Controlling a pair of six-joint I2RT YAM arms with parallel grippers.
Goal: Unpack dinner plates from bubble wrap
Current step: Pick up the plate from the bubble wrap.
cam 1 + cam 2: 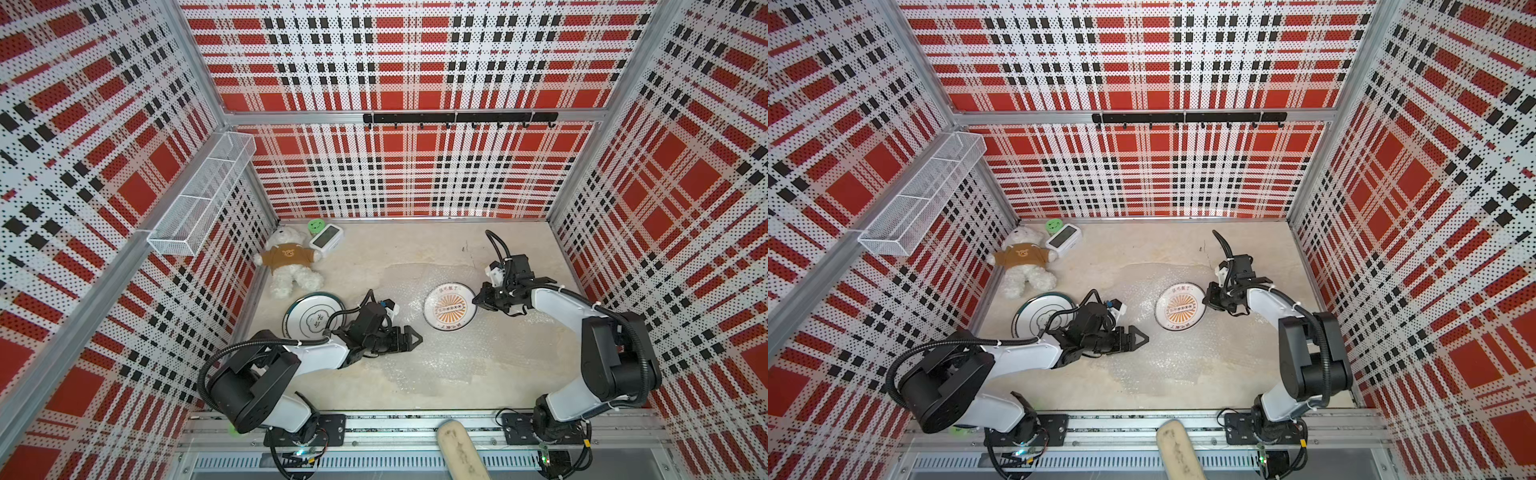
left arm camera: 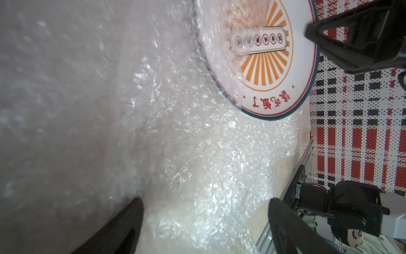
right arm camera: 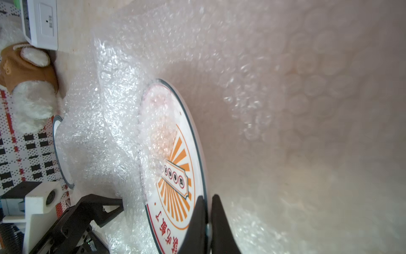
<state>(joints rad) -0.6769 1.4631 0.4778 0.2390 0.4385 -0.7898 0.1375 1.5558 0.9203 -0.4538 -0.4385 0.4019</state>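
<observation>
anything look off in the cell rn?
Nothing broken or spilled. One oddity: bubble wrap drapes over part of the sunburst plate while the right gripper pinches its bare rim, so the sheet may drag along. A teddy bear and clock lie in the far corner, unrelated to unpacking.

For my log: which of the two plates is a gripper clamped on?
The orange sunburst plate: the right gripper is shut on its rim. The dark-rimmed plate by the teddy bear is ungripped.
</observation>
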